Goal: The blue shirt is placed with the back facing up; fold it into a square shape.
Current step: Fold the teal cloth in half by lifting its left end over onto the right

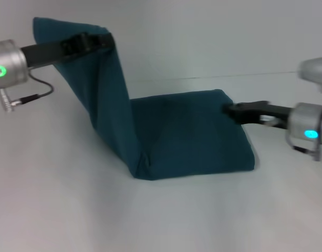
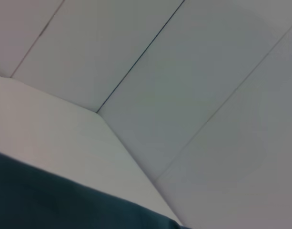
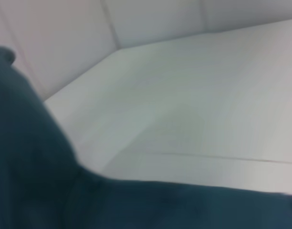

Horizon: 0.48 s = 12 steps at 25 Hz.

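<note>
Left gripper (image 1: 100,41) is clamped on the raised edge of the blue shirt (image 1: 187,131); right gripper (image 1: 230,111) is closed on its opposite edge.

The blue shirt (image 1: 187,131) is made of soft, matt cloth. The table (image 1: 71,210) is seen as smooth and white.

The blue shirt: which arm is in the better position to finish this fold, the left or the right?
Probably the left. The left gripper holds one end of the blue shirt lifted high, ready to carry over the flat part. The right gripper grips the opposite edge, lower down but clear of the table.
</note>
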{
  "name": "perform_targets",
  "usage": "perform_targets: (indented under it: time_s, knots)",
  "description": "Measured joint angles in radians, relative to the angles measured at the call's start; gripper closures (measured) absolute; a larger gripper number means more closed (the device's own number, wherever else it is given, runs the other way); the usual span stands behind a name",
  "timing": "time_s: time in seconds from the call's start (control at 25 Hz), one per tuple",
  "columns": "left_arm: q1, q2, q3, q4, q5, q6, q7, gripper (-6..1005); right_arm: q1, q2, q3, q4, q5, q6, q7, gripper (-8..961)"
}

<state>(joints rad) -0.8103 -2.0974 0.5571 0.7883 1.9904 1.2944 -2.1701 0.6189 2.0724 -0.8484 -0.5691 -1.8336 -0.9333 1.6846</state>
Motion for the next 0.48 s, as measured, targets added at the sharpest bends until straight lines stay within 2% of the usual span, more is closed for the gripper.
perform_targets:
  time_s: [0.24, 0.36, 0.48]
  knots:
    - [-0.019, -0.058, 0.072, -0.004, -0.06, -0.084, 0.004, 915, -0.14, -0.043, 0.105, -0.127, 0.0, -0.118, 0.031, 860]
    - [-0.027, -0.067, 0.132, -0.031, -0.12, -0.125, 0.016, 914, -0.188, -0.061, 0.169, -0.153, -0.002, -0.15, 0.032, 855]
    - [-0.043, -0.068, 0.208, -0.077, -0.204, -0.173, 0.04, 913, -0.225, -0.084, 0.213, -0.157, -0.006, -0.166, 0.032, 804]
